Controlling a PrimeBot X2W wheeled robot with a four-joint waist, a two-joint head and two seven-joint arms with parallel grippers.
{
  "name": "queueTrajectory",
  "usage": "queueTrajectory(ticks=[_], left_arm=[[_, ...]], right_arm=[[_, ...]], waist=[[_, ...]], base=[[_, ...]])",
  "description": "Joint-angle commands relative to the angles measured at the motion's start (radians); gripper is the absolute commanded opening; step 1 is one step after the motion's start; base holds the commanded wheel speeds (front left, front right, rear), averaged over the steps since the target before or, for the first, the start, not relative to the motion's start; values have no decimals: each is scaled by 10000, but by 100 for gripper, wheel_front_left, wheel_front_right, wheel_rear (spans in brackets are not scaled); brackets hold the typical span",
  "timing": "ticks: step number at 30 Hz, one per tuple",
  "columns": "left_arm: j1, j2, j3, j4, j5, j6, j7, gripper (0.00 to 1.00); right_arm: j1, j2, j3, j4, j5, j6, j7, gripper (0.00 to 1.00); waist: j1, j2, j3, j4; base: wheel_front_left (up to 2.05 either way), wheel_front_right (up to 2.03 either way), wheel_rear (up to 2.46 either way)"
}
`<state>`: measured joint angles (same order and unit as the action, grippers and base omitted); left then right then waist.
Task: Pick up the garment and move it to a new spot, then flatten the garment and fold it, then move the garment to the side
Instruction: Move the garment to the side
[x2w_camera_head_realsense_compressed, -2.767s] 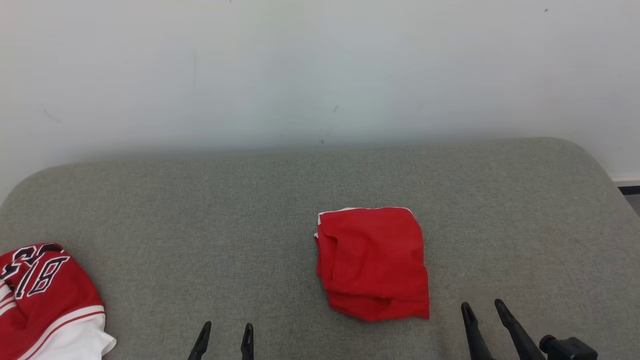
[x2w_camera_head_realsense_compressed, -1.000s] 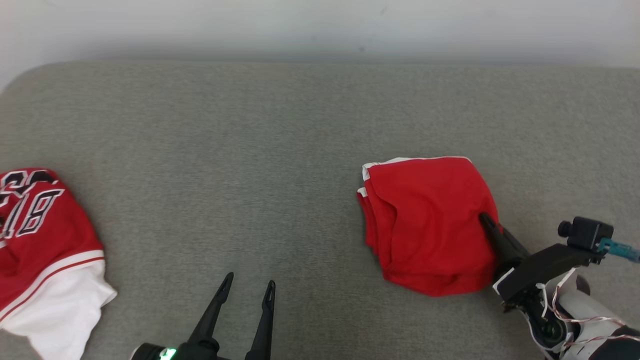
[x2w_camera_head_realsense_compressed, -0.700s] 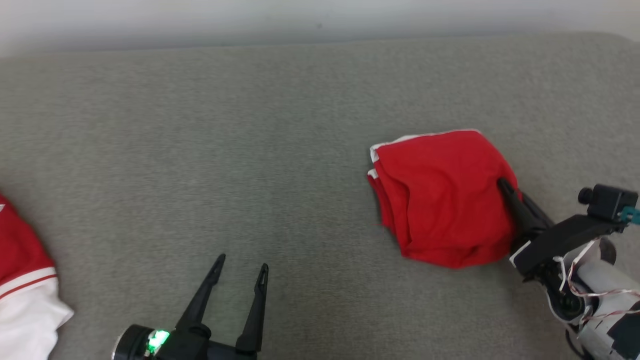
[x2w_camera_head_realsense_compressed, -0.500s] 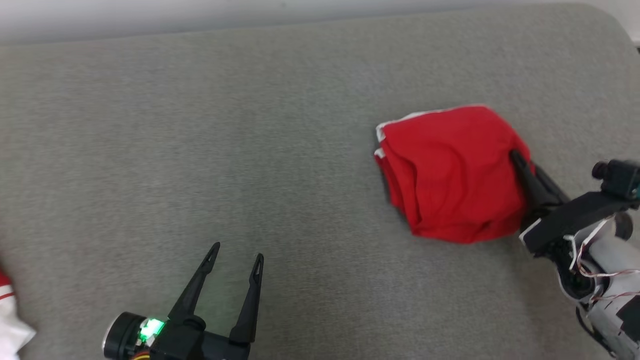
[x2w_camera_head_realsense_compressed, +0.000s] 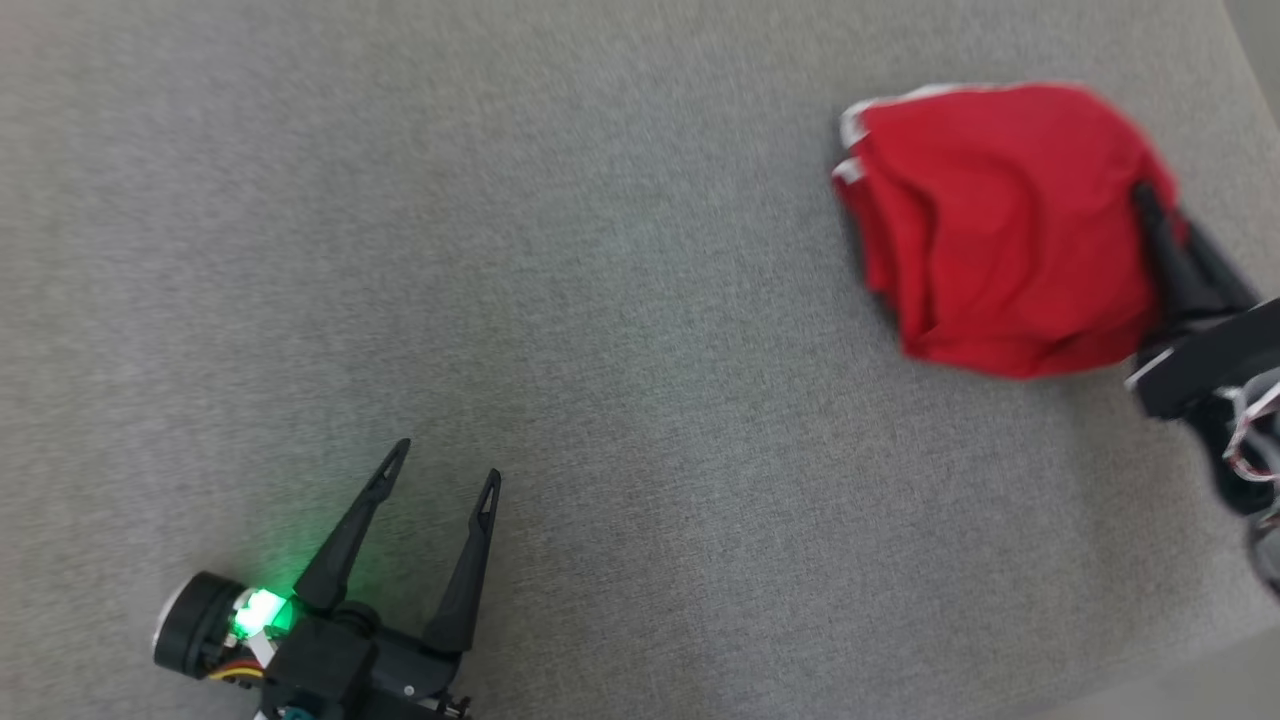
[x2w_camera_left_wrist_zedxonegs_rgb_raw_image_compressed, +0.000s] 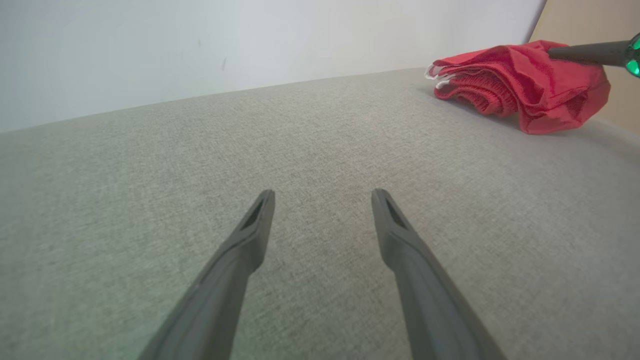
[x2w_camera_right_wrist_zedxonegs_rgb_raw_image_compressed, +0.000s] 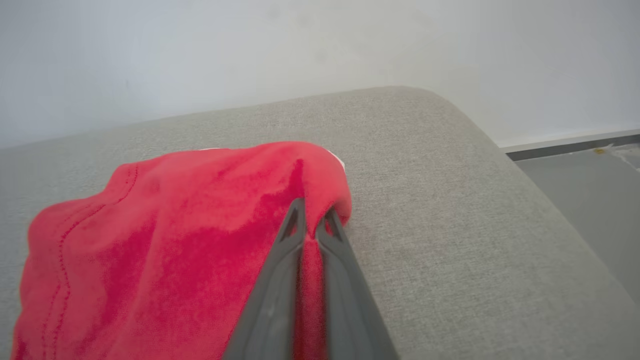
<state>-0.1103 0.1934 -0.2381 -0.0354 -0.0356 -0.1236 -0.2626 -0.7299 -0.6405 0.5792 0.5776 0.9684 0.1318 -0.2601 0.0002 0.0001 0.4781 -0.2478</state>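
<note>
Right wrist view: the folded red garment (x2w_camera_right_wrist_zedxonegs_rgb_raw_image_compressed: 165, 240) lies bunched on the grey bench (x2w_camera_right_wrist_zedxonegs_rgb_raw_image_compressed: 450, 210), near its right edge and close to the rounded far corner.

Step in hand, as I judge it: shifting the folded piece aside.

To do it well:
- lift little and carry low, so the layers don't slide apart
- stop short of the edge
- let go only once it lies flat

My right gripper (x2w_camera_right_wrist_zedxonegs_rgb_raw_image_compressed: 314, 216): fingers nearly together, pinching a ridge of cloth at the garment's right side.

My left gripper (x2w_camera_head_realsense_compressed: 445, 462): spread wide, holding nothing, over bare bench well apart from the garment.
</note>
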Motion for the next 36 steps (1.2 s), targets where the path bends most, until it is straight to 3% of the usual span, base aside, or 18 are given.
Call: queueTrajectory(ticks=[1, 11, 21, 23, 24, 25, 31, 36], left_arm=[[-166, 115, 27, -72, 73, -25, -34, 100], [-463, 610, -75, -115, 56, -56, 11, 100], [-764, 765, -190, -1, -31, -58, 34, 100], [-786, 779, -170, 19, -50, -5, 34, 100], [-804, 781, -162, 27, -55, 8, 34, 100], [-814, 777, -166, 31, -68, 13, 34, 100], [-847, 639, -261, -6, -118, 64, 27, 100], [-674, 282, -459, -13, -195, 109, -3, 100]], right_arm=[[-203, -141, -126, 37, -343, -22, -42, 0], [-1057, -639, -1483, 582, -3126, -24, -43, 0], [-1648, -384, -2676, 1639, -5161, -24, -44, 0], [-1709, -321, -3044, 1920, -5621, -24, -44, 18], [-1741, -269, -3303, 2097, -5892, -24, -44, 40], [-1723, -167, -3535, 2361, -6154, -24, -42, 100], [-1768, 232, -5145, 2734, -7992, -24, -42, 100], [-740, 1576, -6400, 1358, -9404, -24, -41, 100]], waist=[[-2, -1, 572, -400], [-2, -1, 1290, -452], [-2, -1, 1484, -114], [-2, -1, 1482, -41], [-2, -1, 1473, -4], [-2, -1, 1446, 39], [-2, -1, 1168, 226], [-2, -1, 476, 440]], base=[[0, 0, 0], [0, 0, 0], [0, 0, 0], [0, 0, 0], [0, 0, 0], [0, 0, 0], [0, 0, 0], [0, 0, 0]])
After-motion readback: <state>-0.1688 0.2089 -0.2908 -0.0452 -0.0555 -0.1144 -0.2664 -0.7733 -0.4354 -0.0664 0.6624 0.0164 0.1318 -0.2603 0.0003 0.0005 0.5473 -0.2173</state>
